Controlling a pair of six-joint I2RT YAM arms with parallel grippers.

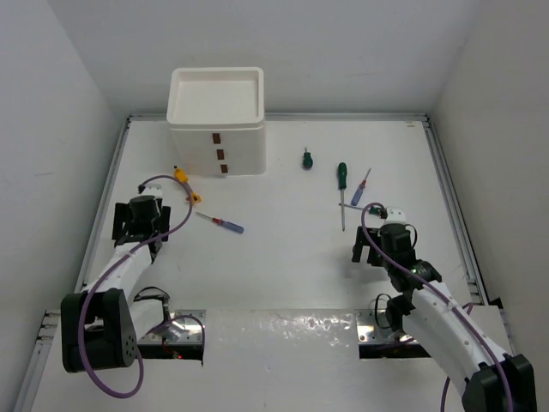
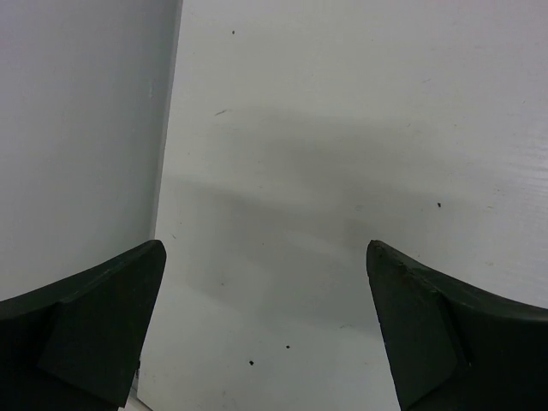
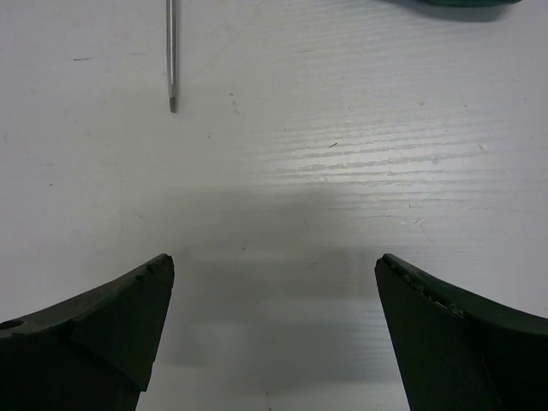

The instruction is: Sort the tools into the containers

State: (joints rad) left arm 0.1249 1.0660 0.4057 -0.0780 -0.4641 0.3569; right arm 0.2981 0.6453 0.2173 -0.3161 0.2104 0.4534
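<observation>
The right claw [image 1: 367, 250] hangs low over the table [image 1: 283, 275] on the near right side. In the right wrist view this claw [image 3: 274, 257] has its two fingers wide apart, with only bare white surface between them. Just beyond it, a little to its left, ends the thin shaft of the green screwdriver [image 3: 172, 60]. The left claw [image 1: 139, 230] is near the left edge of the table. In the left wrist view it [image 2: 265, 244] is also spread wide and holds nothing, and the grey side wall [image 2: 81, 145] rises beside its left finger. All the tools lie flat on the table. A blue-and-red screwdriver [image 1: 221, 224] is to the right of the left claw, apart from it. A little farther lies the yellow tool [image 1: 184, 181], close to the front of the box. On the right, the green screwdriver [image 1: 341, 176] lies with its handle to the far side, and a second blue-and-red screwdriver [image 1: 361, 188] lies just beside it on the right. The stubby screwdriver [image 1: 306, 158] is farther, to their left. At the far side stands the white box [image 1: 218, 120] with three brown handles [image 1: 220, 155] on its front, and its drawers look closed.
</observation>
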